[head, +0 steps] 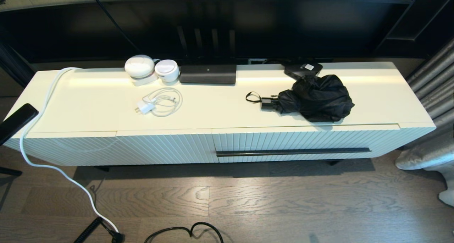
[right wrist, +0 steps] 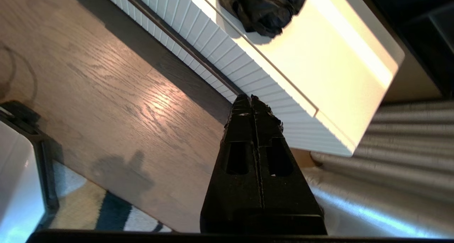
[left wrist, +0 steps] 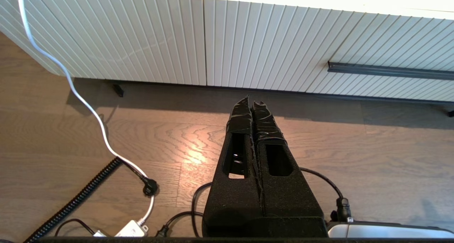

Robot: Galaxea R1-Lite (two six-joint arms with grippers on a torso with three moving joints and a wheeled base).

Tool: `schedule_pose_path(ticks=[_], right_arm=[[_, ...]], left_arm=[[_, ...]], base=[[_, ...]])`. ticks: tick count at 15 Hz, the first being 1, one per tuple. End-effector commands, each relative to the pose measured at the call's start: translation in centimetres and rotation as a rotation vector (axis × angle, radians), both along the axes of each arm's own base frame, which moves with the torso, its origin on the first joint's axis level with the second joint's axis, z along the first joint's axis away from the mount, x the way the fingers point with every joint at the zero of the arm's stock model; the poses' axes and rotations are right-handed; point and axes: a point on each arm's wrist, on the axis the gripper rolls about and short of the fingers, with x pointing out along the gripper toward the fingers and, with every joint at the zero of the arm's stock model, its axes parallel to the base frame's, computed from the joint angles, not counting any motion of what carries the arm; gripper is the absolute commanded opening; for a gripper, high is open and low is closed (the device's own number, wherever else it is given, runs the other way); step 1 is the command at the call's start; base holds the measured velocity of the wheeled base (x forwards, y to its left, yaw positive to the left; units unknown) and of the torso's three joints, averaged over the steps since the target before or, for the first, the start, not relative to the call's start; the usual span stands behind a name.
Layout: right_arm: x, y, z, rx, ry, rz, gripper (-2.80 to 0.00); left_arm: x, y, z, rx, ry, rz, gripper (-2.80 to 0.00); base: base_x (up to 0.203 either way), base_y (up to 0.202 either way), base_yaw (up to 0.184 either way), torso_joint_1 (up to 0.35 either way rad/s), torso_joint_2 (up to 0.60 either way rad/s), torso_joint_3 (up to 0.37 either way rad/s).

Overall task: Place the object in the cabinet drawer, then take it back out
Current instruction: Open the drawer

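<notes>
The black folding umbrella (head: 314,98) lies on the cream cabinet top (head: 227,108) at the right, its short handle and wrist loop pointing left; its bunchy fabric (right wrist: 260,7) also shows in the right wrist view. Below it, the ribbed drawer (head: 305,142) is closed, its long black bar handle (head: 293,152) running across the front; the bar (left wrist: 390,71) also appears in the left wrist view. My left gripper (left wrist: 252,104) hangs shut above the wooden floor in front of the cabinet. My right gripper (right wrist: 250,99) is shut too, low off the cabinet's right end. Neither gripper shows in the head view.
On the cabinet top sit a white charger with coiled cable (head: 159,103), two round white devices (head: 140,66), a black bar-shaped box (head: 208,74) and a flat black box with a white label (head: 303,69). A white cable (head: 46,158) trails to the floor. Grey curtains (head: 434,79) hang at the right.
</notes>
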Motion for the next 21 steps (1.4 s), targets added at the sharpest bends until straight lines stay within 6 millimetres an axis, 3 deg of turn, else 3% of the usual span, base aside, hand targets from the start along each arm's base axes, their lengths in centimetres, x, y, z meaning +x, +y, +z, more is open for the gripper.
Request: schedule_pose_path(ticks=[1,4,9,16,21], right_arm=[[3.1,0.5,0.4,-0.038,0.069,0.043,-2.8],[6.4,2.0,1.4,-0.181,0.079,0.089,-2.8],[10.7,4.7,0.8,-0.373,0.135,0.132,-2.8],[14.6,6.7,-3.9,-0.622,0.132,0.249,-2.8],[16.2,9.2,-8.3,-0.648,0.058,0.315,-2.8]], left_arm=[[0.0,0.0,0.0,-0.001,-0.001,0.0,-2.8],[0.0,0.0,0.0,-0.001,-0.001,0.0,-2.8],[0.0,0.0,0.0,-0.001,-0.001,0.0,-2.8],[0.0,0.0,0.0,-0.001,-0.001,0.0,-2.8],[0.0,0.0,0.0,-0.001,-0.001,0.0,-2.8]], base=[[0.0,0.0,0.0,0.0,0.0,0.0],[0.0,0.0,0.0,0.0,0.0,0.0],[0.0,0.0,0.0,0.0,0.0,0.0],[0.0,0.0,0.0,0.0,0.0,0.0],[0.0,0.0,0.0,0.0,0.0,0.0]])
